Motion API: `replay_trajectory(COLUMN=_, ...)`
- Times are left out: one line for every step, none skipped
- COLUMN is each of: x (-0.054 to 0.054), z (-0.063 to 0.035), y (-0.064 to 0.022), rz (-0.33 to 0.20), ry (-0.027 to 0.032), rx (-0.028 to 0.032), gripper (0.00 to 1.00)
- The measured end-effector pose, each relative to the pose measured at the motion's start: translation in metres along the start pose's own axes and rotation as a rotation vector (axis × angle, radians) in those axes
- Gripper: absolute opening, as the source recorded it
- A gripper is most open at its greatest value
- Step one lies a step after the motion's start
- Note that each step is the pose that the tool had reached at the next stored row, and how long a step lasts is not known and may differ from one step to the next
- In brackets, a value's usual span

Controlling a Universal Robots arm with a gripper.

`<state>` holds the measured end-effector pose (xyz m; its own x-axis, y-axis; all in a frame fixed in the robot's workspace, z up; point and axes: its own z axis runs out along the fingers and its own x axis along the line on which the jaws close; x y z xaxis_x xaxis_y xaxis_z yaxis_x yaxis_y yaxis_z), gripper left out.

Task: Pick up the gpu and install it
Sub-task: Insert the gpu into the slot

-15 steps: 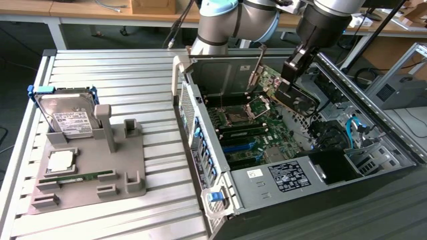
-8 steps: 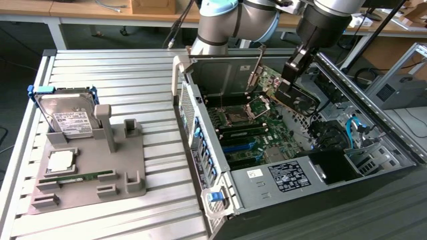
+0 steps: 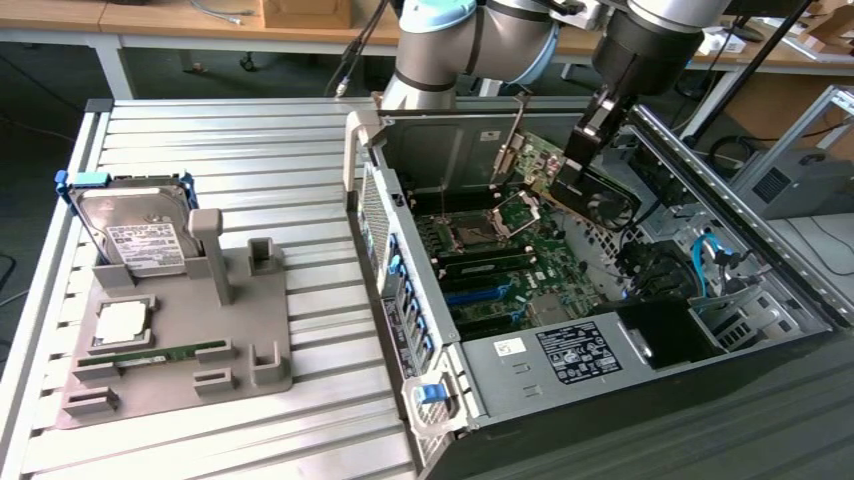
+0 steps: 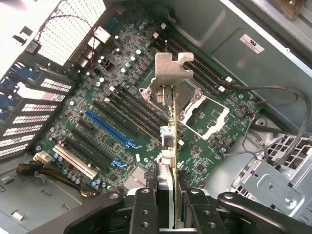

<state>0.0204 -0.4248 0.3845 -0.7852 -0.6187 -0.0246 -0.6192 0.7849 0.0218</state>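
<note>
Arm angled down from above into open computer case (image 3: 534, 385). Claw (image 3: 577, 165) clamped on gpu (image 3: 603, 203); card tilted, held above motherboard (image 4: 122, 97) inside case. Hard drive (image 3: 134, 235) upright in grey holder (image 3: 174, 390) near counter's (image 3: 267, 150) edge, the exterior view's left.

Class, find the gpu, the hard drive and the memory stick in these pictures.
gpu (image 4: 169, 73), wrist view, on its pale metal bracket.
hard drive (image 3: 144, 248), exterior view, on its white label.
memory stick (image 3: 154, 353), exterior view, on the middle of its green board.
</note>
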Motion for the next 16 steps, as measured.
replay_trajectory(x=0.0000, z=0.0000, y=0.0000, rz=-0.006, ry=0.0001, rx=-0.0002, gripper=0.27)
replay_trajectory(x=0.0000, z=0.0000, y=0.0000, rz=-0.010, ry=0.0002, rx=-0.0003, gripper=0.27)
replay_trajectory(x=0.0000, z=0.0000, y=0.0000, rz=-0.017, ry=0.0003, rx=-0.0005, gripper=0.27)
replay_trajectory(x=0.0000, z=0.0000, y=0.0000, rz=-0.023, ry=0.0004, rx=-0.0006, gripper=0.27)
replay_trajectory(x=0.0000, z=0.0000, y=0.0000, rz=-0.028, ry=0.0006, rx=-0.0007, gripper=0.27)
replay_trajectory(x=0.0000, z=0.0000, y=0.0000, rz=-0.033, ry=0.0007, rx=-0.0009, gripper=0.27)
replay_trajectory(x=0.0000, z=0.0000, y=0.0000, rz=-0.039, ry=0.0008, rx=-0.0010, gripper=0.27)
replay_trajectory(x=0.0000, z=0.0000, y=0.0000, rz=-0.048, ry=0.0010, rx=-0.0012, gripper=0.27)
replay_trajectory(x=0.0000, z=0.0000, y=0.0000, rz=-0.054, ry=0.0012, rx=-0.0014, gripper=0.27)
replay_trajectory(x=0.0000, z=0.0000, y=0.0000, rz=-0.059, ry=0.0013, rx=-0.0015, gripper=0.27)
replay_trajectory(x=0.0000, z=0.0000, y=0.0000, rz=-0.065, ry=0.0014, rx=-0.0016, gripper=0.27)
replay_trajectory(x=0.0000, z=0.0000, y=0.0000, rz=-0.070, ry=0.0015, rx=-0.0017, gripper=0.27)
replay_trajectory(x=0.0000, z=0.0000, y=0.0000, rz=-0.076, ry=0.0016, rx=-0.0020, gripper=0.27)
replay_trajectory(x=0.0000, z=0.0000, y=0.0000, rz=-0.081, ry=0.0018, rx=-0.0020, gripper=0.27)
replay_trajectory(x=0.0000, z=0.0000, y=0.0000, rz=-0.087, ry=0.0018, rx=-0.0022, gripper=0.27)
replay_trajectory(x=0.0000, z=0.0000, y=0.0000, rz=-0.092, ry=0.0020, rx=-0.0023, gripper=0.27)
